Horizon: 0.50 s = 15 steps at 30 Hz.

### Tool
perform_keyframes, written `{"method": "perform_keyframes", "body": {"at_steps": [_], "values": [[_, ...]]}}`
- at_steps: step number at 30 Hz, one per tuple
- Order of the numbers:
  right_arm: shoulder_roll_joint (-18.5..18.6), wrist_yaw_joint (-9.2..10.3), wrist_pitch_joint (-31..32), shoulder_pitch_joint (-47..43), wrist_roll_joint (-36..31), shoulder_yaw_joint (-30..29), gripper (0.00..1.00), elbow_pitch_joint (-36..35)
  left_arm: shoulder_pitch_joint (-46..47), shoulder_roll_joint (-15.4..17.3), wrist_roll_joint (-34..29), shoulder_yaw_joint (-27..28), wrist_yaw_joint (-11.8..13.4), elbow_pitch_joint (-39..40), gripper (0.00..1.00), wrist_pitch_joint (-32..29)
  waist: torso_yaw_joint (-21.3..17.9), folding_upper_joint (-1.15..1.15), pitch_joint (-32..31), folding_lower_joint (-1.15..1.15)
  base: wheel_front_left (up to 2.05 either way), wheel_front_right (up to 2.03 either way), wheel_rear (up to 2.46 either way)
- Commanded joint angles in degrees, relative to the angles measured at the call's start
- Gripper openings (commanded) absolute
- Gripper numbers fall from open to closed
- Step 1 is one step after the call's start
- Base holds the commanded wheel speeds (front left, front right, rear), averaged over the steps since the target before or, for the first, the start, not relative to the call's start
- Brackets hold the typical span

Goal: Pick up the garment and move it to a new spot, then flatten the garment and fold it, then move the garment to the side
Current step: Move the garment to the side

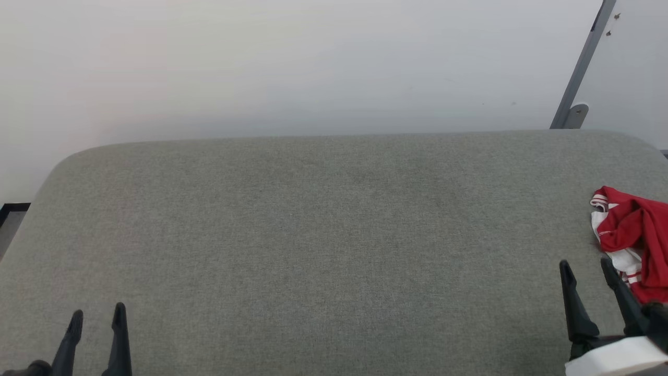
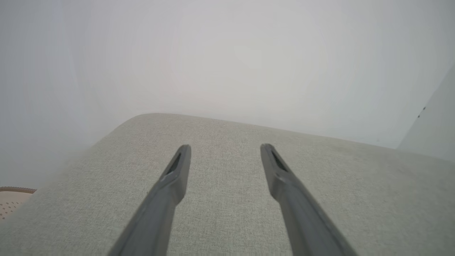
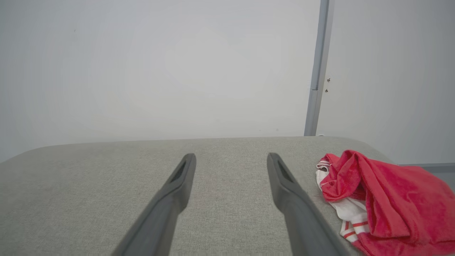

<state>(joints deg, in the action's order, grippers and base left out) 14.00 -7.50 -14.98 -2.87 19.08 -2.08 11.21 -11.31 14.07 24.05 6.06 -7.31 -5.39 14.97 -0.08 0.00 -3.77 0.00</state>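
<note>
The garment (image 1: 637, 235) is a red shirt with white, red-striped trim, crumpled in a heap at the right edge of the grey padded table (image 1: 334, 230). My right gripper (image 1: 585, 266) stands open just left of the heap, nothing between its fingers. In the right wrist view the garment (image 3: 384, 199) lies right of the right gripper (image 3: 231, 158), apart from its fingertips. My left gripper (image 1: 97, 316) is open over the table's near left part, far from the garment. In the left wrist view the left gripper (image 2: 224, 148) hangs open above bare fabric.
A pale wall rises behind the table. A grey metal post (image 1: 582, 68) leans at the back right, with the same post (image 3: 317, 67) upright in the right wrist view. Past the table's left edge is a beige perforated object (image 2: 12, 201).
</note>
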Motion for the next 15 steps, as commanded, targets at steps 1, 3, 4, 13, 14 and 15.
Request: {"method": "perform_keyframes", "body": {"at_steps": [1, 3, 4, 13, 14, 15], "values": [[-0.54, 0.02, -0.22, -0.75, -0.12, -0.32, 1.00, -0.61, -0.81, 0.05, -0.51, -0.10, -0.14, -0.21, 1.00, 0.29, -0.10, 0.00, -0.05, 0.00, 0.00, 0.00, 0.00], [-0.75, 0.02, -0.22, -1.24, -0.37, -0.52, 1.00, -0.81, -0.75, 0.02, -0.51, -0.11, -0.14, -0.25, 1.00, 0.29, -0.21, 0.00, -0.08, 0.00, 0.00, 0.00, 0.00], [-0.89, 0.02, -0.22, -1.42, -0.41, -0.60, 1.00, -0.88, -0.77, -0.01, -0.55, -0.17, -0.14, -0.24, 1.00, 0.29, -0.23, 0.00, -0.09, 0.00, 0.00, 0.00, 0.00], [-1.40, 0.02, -0.22, -2.12, -1.34, -0.80, 1.00, -1.18, -0.48, 0.15, -0.59, -0.86, -0.14, -0.38, 1.00, 0.29, -0.27, 0.00, -0.16, 0.00, 0.00, 0.00, 0.00], [-1.46, 0.02, -0.22, -2.13, -1.50, -0.77, 1.00, -1.23, -0.46, 0.13, -0.62, -0.94, -0.14, -0.34, 1.00, 0.29, -0.27, 0.00, -0.15, 0.00, 0.00, 0.00, 0.00], [-1.54, 0.02, -0.22, -2.11, -1.61, -0.75, 1.00, -1.28, -0.46, 0.14, -0.65, -1.03, -0.14, -0.29, 1.00, 0.29, -0.26, 0.00, -0.14, 0.00, 0.00, 0.00, 0.00]]}}
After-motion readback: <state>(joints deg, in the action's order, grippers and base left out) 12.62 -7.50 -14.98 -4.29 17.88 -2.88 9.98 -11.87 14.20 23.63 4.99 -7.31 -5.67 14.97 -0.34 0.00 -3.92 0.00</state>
